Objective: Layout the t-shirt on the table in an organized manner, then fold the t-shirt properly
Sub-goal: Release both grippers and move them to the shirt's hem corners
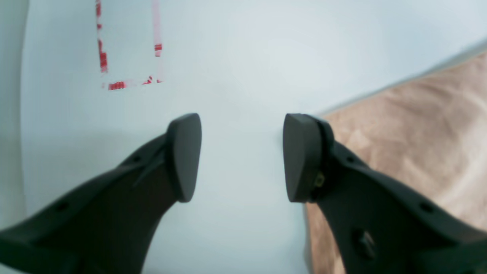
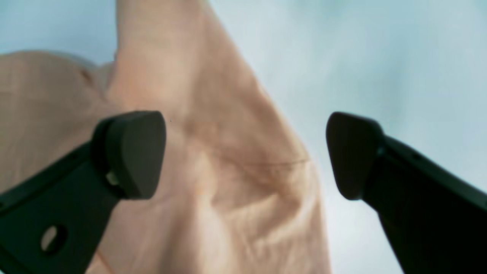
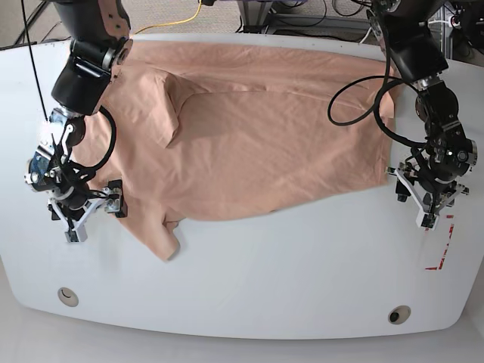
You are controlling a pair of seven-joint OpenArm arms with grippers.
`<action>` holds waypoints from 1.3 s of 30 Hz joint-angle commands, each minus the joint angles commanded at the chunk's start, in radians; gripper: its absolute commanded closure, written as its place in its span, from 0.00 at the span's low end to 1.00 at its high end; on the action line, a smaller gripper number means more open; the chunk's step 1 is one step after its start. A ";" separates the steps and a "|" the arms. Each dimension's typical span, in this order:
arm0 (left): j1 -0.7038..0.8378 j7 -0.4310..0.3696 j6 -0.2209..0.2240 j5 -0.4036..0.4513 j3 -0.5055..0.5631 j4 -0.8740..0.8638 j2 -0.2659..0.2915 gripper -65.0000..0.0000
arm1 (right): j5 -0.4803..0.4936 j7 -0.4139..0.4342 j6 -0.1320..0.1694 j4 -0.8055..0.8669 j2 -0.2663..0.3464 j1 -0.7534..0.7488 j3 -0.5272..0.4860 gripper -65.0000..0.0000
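My left gripper [image 1: 242,158] has its fingers apart; so has my right gripper [image 2: 246,156]. In the left wrist view, the t-shirt [image 3: 249,151] runs from behind my right-hand fingertip out past three o'clock. In the right wrist view, it lies between and behind my fingers, a narrow strip reaching toward eleven o'clock. The base view shows it spread on the white table [image 3: 302,265], wrinkled, a flap folded at ten o'clock and a narrow end pointing to seven. Broken red marks [image 3: 442,249] sit at four o'clock. I can read no writing. My arms hide parts of the cloth, and my wrist views blur and crop it.
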 joint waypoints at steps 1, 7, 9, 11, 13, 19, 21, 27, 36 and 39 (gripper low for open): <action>0.000 0.000 0.000 0.000 -0.002 -0.002 0.000 0.51 | 0.000 0.040 0.000 -0.066 0.020 0.021 -0.012 0.00; 0.002 0.000 0.000 -0.002 -0.002 0.000 0.003 0.51 | 0.002 0.206 0.000 -0.336 0.080 0.094 -0.052 0.00; 0.002 0.000 0.000 -0.002 -0.002 -0.002 0.003 0.51 | 0.002 0.275 0.000 -0.420 0.094 0.103 -0.068 0.00; 0.003 0.000 0.000 -0.002 -0.002 -0.002 0.005 0.51 | 0.002 0.305 0.000 -0.460 0.095 0.104 -0.077 0.00; 0.003 0.000 0.000 -0.002 -0.002 -0.002 0.005 0.51 | 0.002 0.321 0.000 -0.474 0.092 0.106 -0.091 0.00; 0.005 0.000 0.000 -0.003 -0.002 -0.003 0.006 0.51 | 0.005 0.319 0.000 -0.473 0.055 0.083 -0.110 0.00; 0.005 0.000 0.000 -0.003 -0.002 -0.003 0.006 0.51 | 0.005 0.319 0.000 -0.473 0.038 0.080 -0.110 0.00; 0.005 0.000 0.000 0.000 -0.002 -0.005 0.006 0.51 | 0.005 0.319 0.000 -0.473 0.008 0.078 -0.110 0.04; -0.002 0.000 0.000 -0.003 -0.055 -0.106 0.006 0.50 | 0.005 0.319 0.000 -0.471 -0.006 0.081 -0.110 0.75; -0.009 0.000 0.000 -0.006 -0.086 -0.163 0.008 0.50 | 0.003 0.319 0.000 -0.471 -0.008 0.081 -0.112 0.87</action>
